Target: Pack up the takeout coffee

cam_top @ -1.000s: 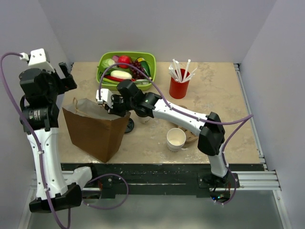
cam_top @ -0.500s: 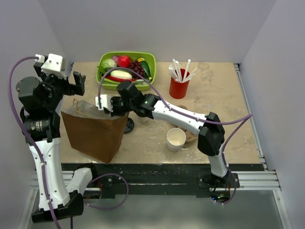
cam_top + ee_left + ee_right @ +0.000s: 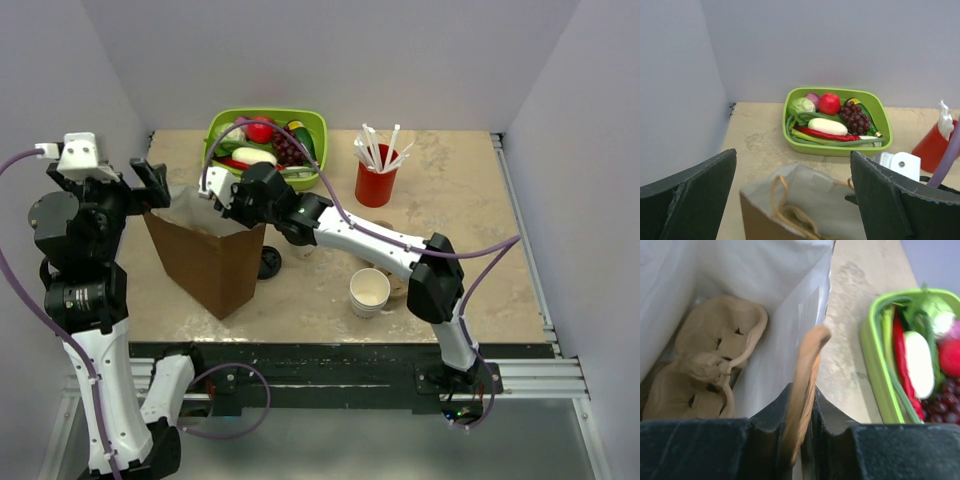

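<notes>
Arching over the half-hidden takeout coffee [image 3: 302,249], right claw [image 3: 801,402] grips the bag handle [image 3: 810,352].

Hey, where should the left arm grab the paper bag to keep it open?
Probably the rope handle on the paper bag's rim facing the left gripper, coming down from above: it sits loose at the open top, and the right gripper pinches the opposite handle.

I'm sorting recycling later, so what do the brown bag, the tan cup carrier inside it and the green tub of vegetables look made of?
The brown bag: matte kraft paper, creased, pale lining, twisted-cord handle. The tan cup carrier: moulded pulp, probably; rough, fibrous, soft-edged pockets. The green tub: likely plastic; smooth, uniform colour, slight sheen.
</notes>
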Controlling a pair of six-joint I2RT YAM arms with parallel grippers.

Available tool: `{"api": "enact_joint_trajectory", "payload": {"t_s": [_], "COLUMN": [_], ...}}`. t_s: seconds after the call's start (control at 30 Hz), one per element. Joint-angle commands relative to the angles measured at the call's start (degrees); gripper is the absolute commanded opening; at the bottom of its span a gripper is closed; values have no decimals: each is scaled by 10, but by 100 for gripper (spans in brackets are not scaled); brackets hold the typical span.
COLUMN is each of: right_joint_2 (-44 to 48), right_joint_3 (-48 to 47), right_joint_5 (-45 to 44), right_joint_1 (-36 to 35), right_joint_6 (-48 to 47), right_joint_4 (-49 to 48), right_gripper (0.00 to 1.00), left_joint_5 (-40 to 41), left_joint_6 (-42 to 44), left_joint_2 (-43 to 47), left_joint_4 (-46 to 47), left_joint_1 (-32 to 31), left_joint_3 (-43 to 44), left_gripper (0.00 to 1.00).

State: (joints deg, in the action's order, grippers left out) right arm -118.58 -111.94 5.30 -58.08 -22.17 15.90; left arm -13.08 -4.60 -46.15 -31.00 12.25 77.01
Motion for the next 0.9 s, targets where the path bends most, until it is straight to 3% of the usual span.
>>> {"api": "enact_joint_trajectory", "payload": {"t_s": [0.0, 0.07, 0.13, 0.3, 0.53, 0.73, 0.87], "right_joint_2": [45, 41, 37, 54, 71, 78, 87], "right_joint_3": [15, -7, -26, 9, 46, 70, 94], "right_joint_5": [-108, -159, -214, -246, -241, -230, -250], "right_joint_1": [3, 3, 3, 3, -10, -16, -16], "right_joint_6": [63, 102, 156, 214, 247, 256, 274], "right_joint_4": [-98, -86, -80, -104, -174, -188, -211], "right_gripper": [18, 17, 15, 7, 6, 7, 8], "left_joint_5": [129, 189, 182, 143, 126, 38, 66], "left_joint_6": [-117, -159, -181, -192, -187, -201, -212], "left_joint_2": [-23, -59, -75, -102, -119, -148, -158], "left_joint_4": [-43, -120, -146, -185, -187, -125, -119], "left_joint_1": [1, 1, 1, 1, 1, 0, -22], "left_joint_3": [37, 82, 96, 68, 11, -48, -70], "left_gripper": [100, 100, 100, 100, 100, 100, 99]}}
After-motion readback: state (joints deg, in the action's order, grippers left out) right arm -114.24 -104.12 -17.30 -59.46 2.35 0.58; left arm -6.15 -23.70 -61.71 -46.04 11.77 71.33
